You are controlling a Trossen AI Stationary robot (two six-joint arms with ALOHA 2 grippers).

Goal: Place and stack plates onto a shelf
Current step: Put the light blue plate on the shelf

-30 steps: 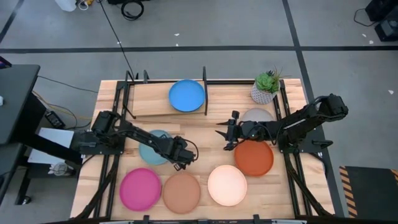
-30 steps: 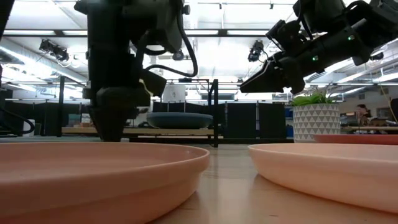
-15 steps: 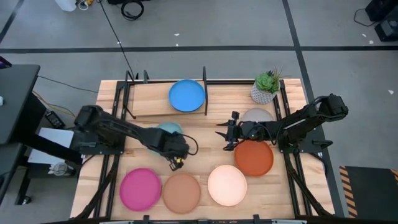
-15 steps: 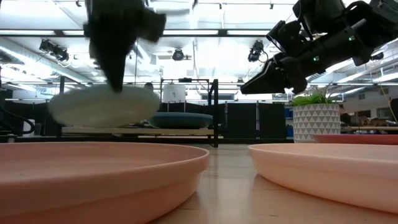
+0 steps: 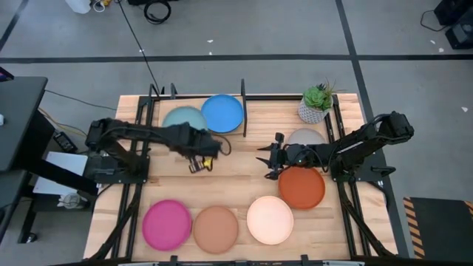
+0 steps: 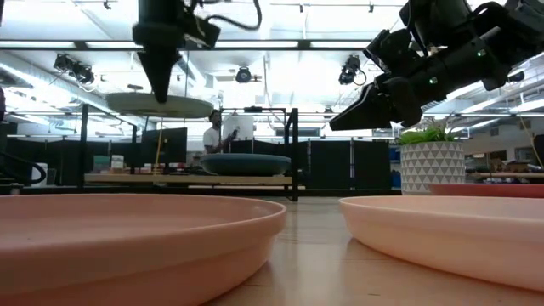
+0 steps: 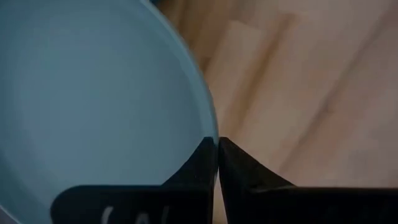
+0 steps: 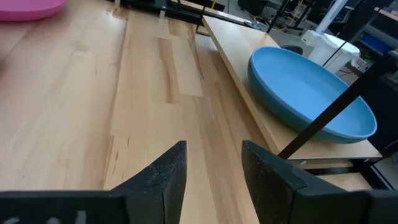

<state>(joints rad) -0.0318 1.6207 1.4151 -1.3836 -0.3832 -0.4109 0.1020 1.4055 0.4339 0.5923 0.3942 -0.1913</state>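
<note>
My left gripper (image 5: 194, 142) is shut on a pale blue-green plate (image 5: 183, 118) and holds it in the air over the left half of the shelf (image 5: 177, 102). A bright blue plate (image 5: 222, 113) lies flat on the shelf's right half. On the table lie the magenta (image 5: 167, 224), tan (image 5: 216, 227), cream (image 5: 270, 219) and orange-red (image 5: 301, 186) plates. The grey plate (image 5: 307, 136) is partly hidden under my right arm. My right gripper (image 5: 264, 159) hovers open above the table's middle, touching nothing. My left gripper pinches the pale plate's rim (image 7: 210, 127) between its two fingers (image 7: 202, 163), one on the inner side and one on the outer. In the low view the fingers (image 6: 161, 85) point straight down from above. The plate (image 6: 160, 104) hangs roughly level, clear of the shelf.
A white pot with a green plant (image 5: 316, 103) stands at the far right corner. A black upright divider (image 5: 243, 107) rises just right of the bright blue plate. Bare wood lies between the shelf and the near row of plates. A person (image 6: 212, 136) shows in the room behind.
My left gripper has taken hold of the pale blue-green plate, lifted it clear of the table, and carried it up and toward the far edge. The plate now hangs over the shelf beside the bright blue plate.
</note>
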